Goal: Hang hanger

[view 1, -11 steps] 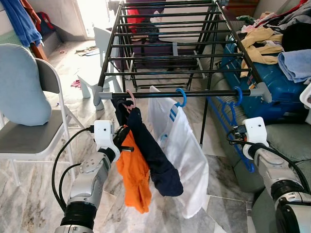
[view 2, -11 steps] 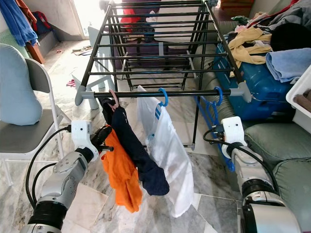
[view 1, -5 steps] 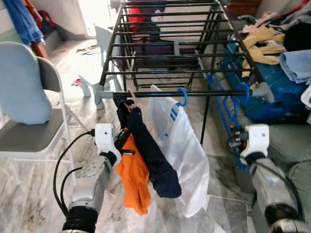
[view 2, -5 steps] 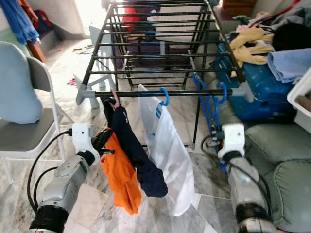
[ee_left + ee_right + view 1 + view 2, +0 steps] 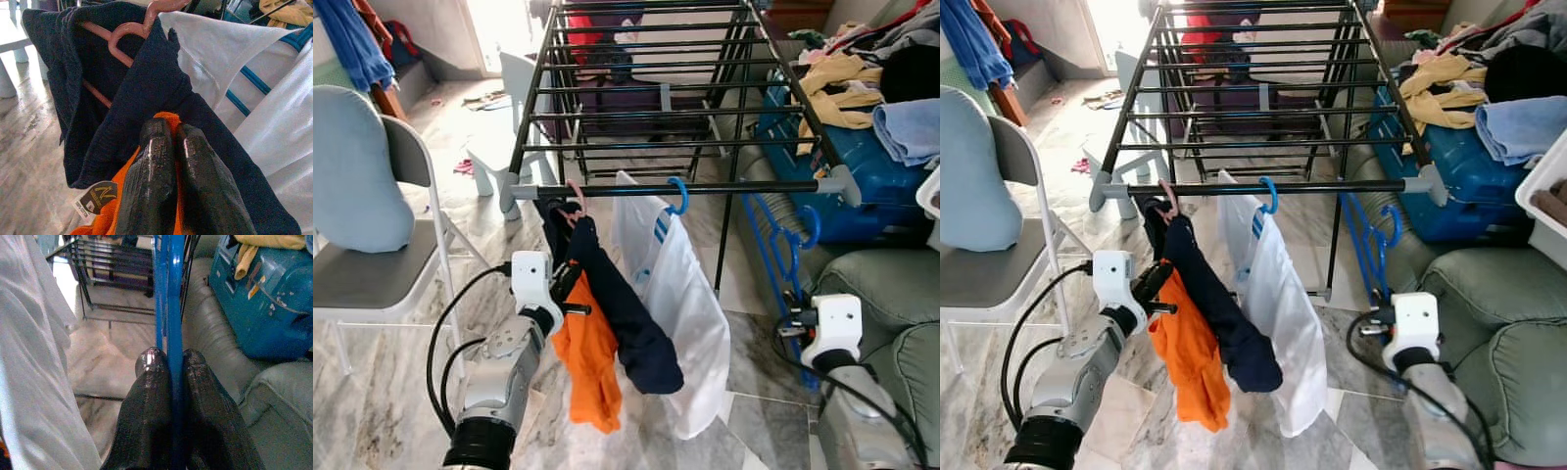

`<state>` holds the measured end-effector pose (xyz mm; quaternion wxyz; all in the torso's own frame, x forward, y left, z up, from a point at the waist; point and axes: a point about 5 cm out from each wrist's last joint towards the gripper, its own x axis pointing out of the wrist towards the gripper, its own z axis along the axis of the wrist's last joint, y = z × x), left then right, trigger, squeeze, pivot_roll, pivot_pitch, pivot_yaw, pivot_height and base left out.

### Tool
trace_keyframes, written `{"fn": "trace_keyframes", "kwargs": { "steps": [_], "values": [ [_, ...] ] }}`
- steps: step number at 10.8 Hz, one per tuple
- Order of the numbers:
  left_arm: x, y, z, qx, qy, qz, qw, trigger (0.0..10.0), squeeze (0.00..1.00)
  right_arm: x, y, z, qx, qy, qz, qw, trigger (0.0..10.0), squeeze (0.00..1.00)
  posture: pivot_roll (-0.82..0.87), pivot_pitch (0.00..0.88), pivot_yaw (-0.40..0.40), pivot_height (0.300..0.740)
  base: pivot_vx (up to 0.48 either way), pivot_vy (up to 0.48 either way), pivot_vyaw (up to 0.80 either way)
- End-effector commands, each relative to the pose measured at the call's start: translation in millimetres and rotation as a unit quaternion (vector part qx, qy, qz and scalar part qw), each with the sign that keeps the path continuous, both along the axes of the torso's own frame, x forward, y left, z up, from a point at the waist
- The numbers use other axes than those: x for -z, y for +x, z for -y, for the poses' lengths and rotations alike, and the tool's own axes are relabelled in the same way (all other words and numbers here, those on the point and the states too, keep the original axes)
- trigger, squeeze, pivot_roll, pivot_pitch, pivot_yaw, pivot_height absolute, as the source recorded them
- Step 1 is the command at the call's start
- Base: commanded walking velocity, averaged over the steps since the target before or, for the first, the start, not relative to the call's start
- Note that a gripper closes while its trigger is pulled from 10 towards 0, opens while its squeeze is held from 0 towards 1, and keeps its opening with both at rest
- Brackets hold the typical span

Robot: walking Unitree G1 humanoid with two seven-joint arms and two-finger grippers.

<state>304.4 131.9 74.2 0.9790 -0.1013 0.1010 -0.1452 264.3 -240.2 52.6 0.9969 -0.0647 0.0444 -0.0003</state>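
Observation:
A bare blue hanger [image 5: 168,293] is clamped between my right gripper [image 5: 168,355] fingers, which are shut on its sloping shoulder. Its hook [image 5: 811,227] hangs free below the right end of the drying rack's front rail [image 5: 734,186]. On that rail a pink hanger [image 5: 576,199] carries a navy garment [image 5: 626,313], and another blue hanger [image 5: 678,196] carries a white shirt [image 5: 690,313]. My left gripper [image 5: 168,129] is shut on an orange garment [image 5: 587,362] that hangs under the navy one.
A folding chair with a pale cushion [image 5: 357,186] stands at the left. A blue suitcase [image 5: 862,166] piled with clothes and a grey-green sofa [image 5: 886,284] crowd the right. A white chair [image 5: 514,108] stands to the left of the rack on the marble floor.
My right gripper has moved nearer with the blue hanger; its hook, on the front rail a second ago, now hangs below it. The left arm has barely moved.

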Motion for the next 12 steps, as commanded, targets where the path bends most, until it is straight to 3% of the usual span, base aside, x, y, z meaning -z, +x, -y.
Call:
{"fn": "trace_keyframes", "kwargs": {
  "steps": [1, 7, 12],
  "values": [
    [-4.4, 2.8, -2.9, -0.005, 0.011, 0.011, 1.000, 10.0, 0.00, -8.5, 4.5, -2.8, 0.000, -0.003, 0.017, 1.000, 10.0, 0.00, -0.17, 0.000, 0.032, 0.740, 0.000, 0.000, 0.00],
    [0.3, 2.0, -2.8, -0.006, 0.014, 0.002, 1.000, 10.0, 0.00, -11.2, 23.1, -40.0, -0.033, 0.045, 0.015, 0.998, 10.0, 0.00, -0.14, 0.000, 0.054, 0.740, -0.290, 0.000, 0.00],
    [-1.4, 3.4, -8.8, -0.018, 0.016, 0.005, 1.000, 10.0, 0.00, -11.9, 25.5, -29.1, -0.003, 0.037, -0.001, 0.999, 10.0, 0.00, -0.15, 0.000, 0.039, 0.740, -0.400, 0.000, 0.00]
  ]
}}
